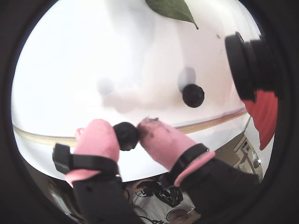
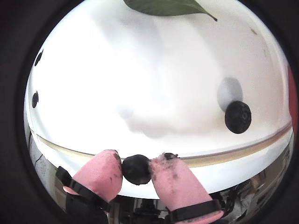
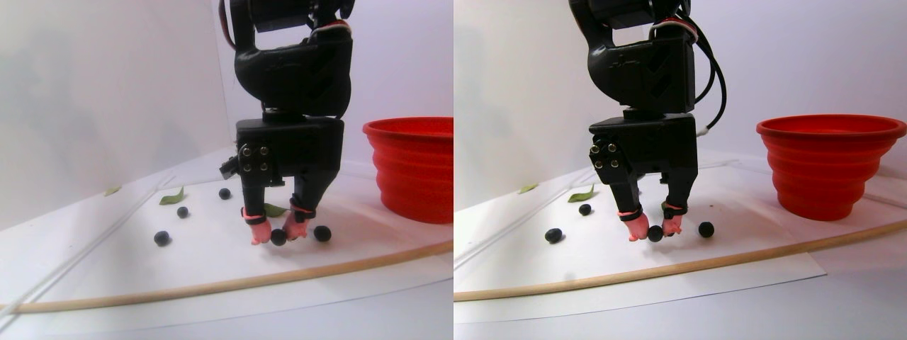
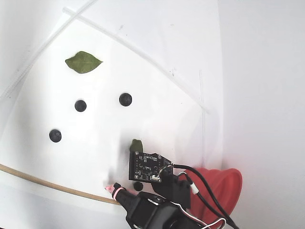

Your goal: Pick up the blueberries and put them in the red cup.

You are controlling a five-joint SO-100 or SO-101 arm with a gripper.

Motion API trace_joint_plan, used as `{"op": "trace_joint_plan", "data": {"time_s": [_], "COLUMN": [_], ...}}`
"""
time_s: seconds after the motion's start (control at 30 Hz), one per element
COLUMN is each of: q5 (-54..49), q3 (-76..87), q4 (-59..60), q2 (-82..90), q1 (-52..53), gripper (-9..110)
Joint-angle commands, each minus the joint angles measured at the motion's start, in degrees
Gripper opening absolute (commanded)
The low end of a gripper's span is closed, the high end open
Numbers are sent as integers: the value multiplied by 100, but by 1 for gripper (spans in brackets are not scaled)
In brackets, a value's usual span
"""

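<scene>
Pinching blueberry (image 2: 136,169), end effector (image 2: 138,171)

A plain white wall (image 3: 106,85) rises behind a white table (image 4: 257,95) covered by a white sheet (image 4: 157,95); bright, even light casts soft shadows

Blue-black blueberries (image 4: 125,99), red cup (image 3: 825,164), green leaf (image 4: 83,62).

Green leaves (image 4: 83,62) lie on a white sheet (image 4: 157,95) edged by a thin wooden strip (image 3: 212,287).
</scene>
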Motion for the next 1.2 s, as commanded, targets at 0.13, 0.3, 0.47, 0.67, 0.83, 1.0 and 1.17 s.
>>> {"op": "trace_joint_plan", "data": {"time_s": [0.13,0.3,0.47,0.67,0.83,1.0,1.17], "q5": [18,-26,-62,-88,-132,-176,-202], "q3": [-70,-62,-97,-149,-167,-237,-325], "q4": [352,483,738,1020,1204,1468,1731], "q2": [949,1204,1564,1986,2303,2637,2944], "q1": [149,272,369,475,606,747,853], "gripper": [10,10,10,10,10,10,10]}}
